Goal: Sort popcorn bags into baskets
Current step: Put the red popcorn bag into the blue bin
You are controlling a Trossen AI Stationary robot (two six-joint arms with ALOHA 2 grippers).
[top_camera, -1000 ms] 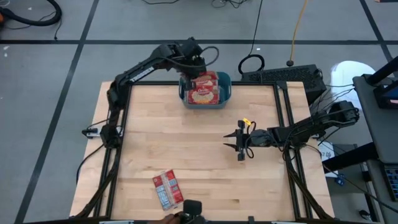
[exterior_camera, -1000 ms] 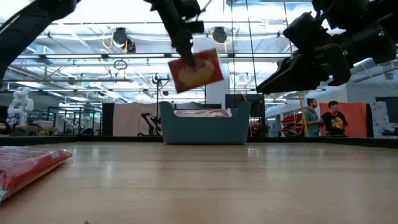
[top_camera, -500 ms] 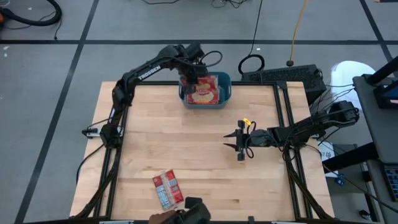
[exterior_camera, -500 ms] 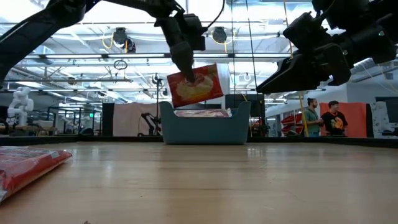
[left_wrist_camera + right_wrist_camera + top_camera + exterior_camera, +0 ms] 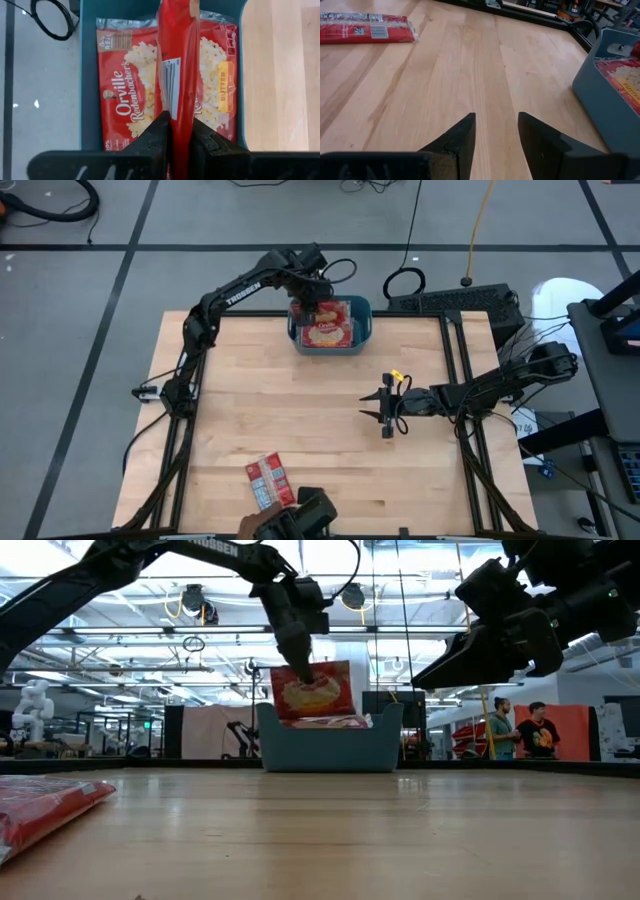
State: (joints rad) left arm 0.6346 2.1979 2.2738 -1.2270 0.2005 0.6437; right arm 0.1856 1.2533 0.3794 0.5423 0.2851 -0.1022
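Note:
A teal basket [image 5: 362, 320] stands at the table's far edge, with popcorn bags [image 5: 125, 95] lying flat inside it. My left gripper [image 5: 308, 298] is over the basket, shut on another red popcorn bag [image 5: 313, 692] that hangs edge-on in the left wrist view [image 5: 179, 60]. One more bag lies flat near the table's near edge, and it shows in the low view [image 5: 50, 805]. My right gripper [image 5: 385, 412] waits open at mid-table on the right, with nothing between its fingers [image 5: 496, 131]. My left gripper pinches the hanging bag's upper end [image 5: 181, 125] between its two fingers [image 5: 161, 136], which come from above and slant down. The bag hangs nearly upright below them. Its lower edge [image 5: 315, 718] dips just behind the basket's rim; whether it touches the bags inside I cannot tell.
Bare wooden table lies between the basket and the near-edge bag. A dark object [image 5: 305, 518] sits at the near edge beside that bag. Black frame rails [image 5: 455, 350] run along both table sides. People [image 5: 520, 730] stand far off in the room.
My left gripper has come down over the basket with the bag. The bag, tilted and well above the rim a second ago, now hangs nearly upright with its lower edge at the rim.

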